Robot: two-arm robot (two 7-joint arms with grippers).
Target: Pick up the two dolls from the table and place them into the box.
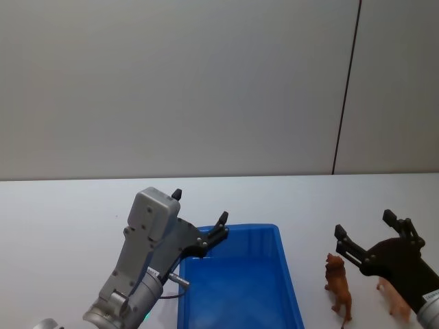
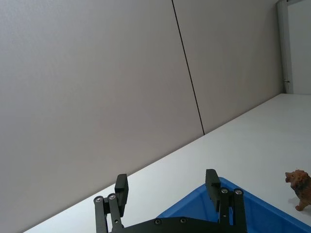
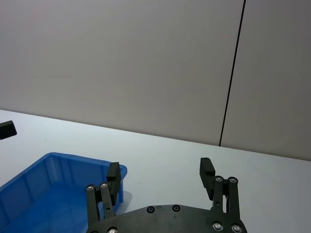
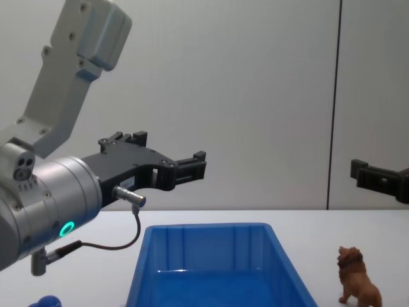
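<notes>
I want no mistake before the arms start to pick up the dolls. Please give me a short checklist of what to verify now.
1. Box, visible inside empty: ok.
2. Right gripper open, raised near the dolls: ok.
3. Left gripper open, holding nothing: ok.
4. Lion upright on the table, right of the box: ok.
5. Pig pose: cannot tell, the right gripper covers part of it.

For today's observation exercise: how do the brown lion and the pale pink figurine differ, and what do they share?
The lion is brown, the pink figurine pale. The lion stands nearer the box, the pink figurine farther right. The lion shows whole; the pink figurine is partly hidden behind the right gripper. Both stand on the table, outside the box.
</notes>
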